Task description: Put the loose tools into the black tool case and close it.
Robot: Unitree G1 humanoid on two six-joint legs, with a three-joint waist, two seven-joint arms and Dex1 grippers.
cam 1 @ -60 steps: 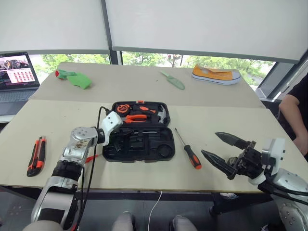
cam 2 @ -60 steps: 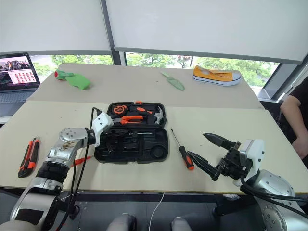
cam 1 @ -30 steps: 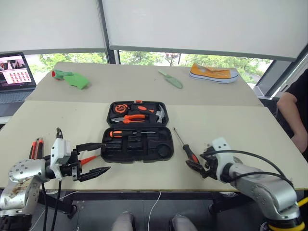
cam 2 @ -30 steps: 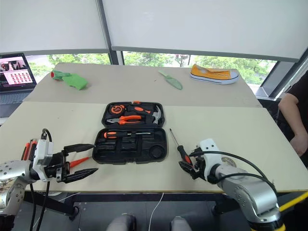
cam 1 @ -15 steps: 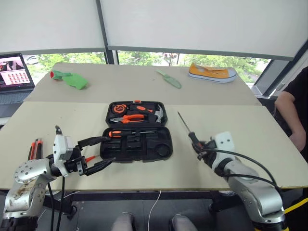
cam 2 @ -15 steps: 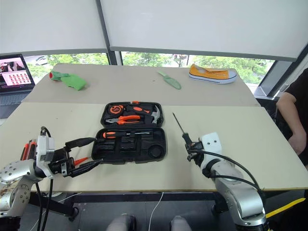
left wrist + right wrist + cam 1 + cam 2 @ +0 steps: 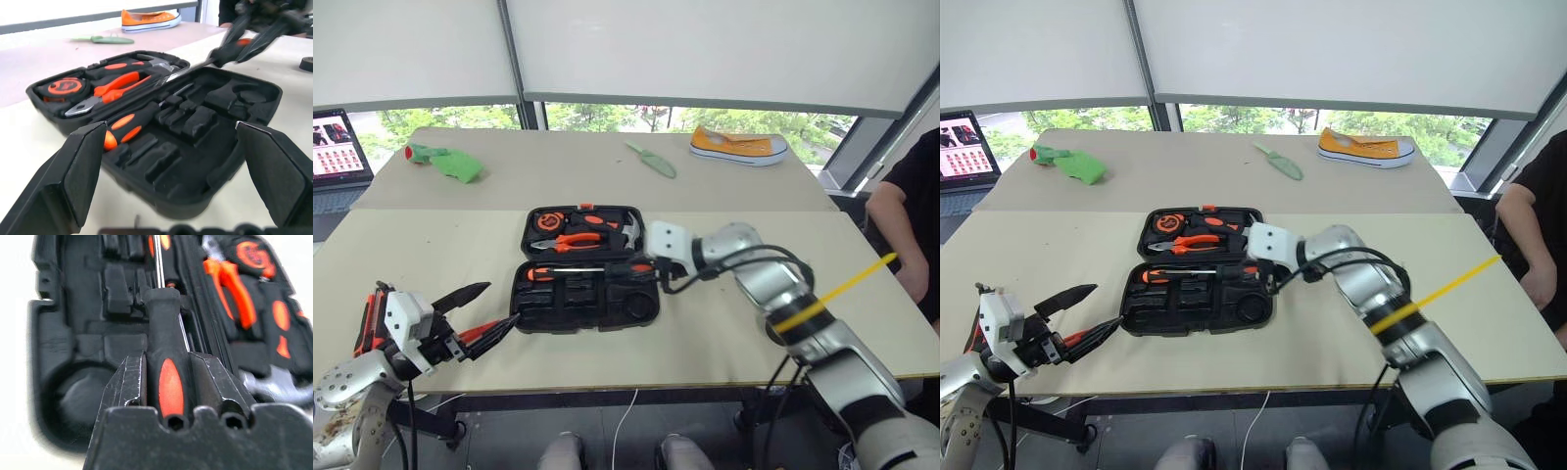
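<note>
One screwdriver [image 7: 165, 333] — pinched in the right gripper [image 7: 168, 377] — hangs over the open black tool case [image 7: 548, 311].

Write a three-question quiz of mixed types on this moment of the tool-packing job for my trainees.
1. True or false: the black tool case lies open.
2. What does the right gripper hold? A) pliers B) a screwdriver C) a trowel
3. How do the left gripper jaws stand?

Key: 1 true; 2 B, its shaft pointing along the case's front half; 3 open, holding nothing, near the table's front left edge.
</note>
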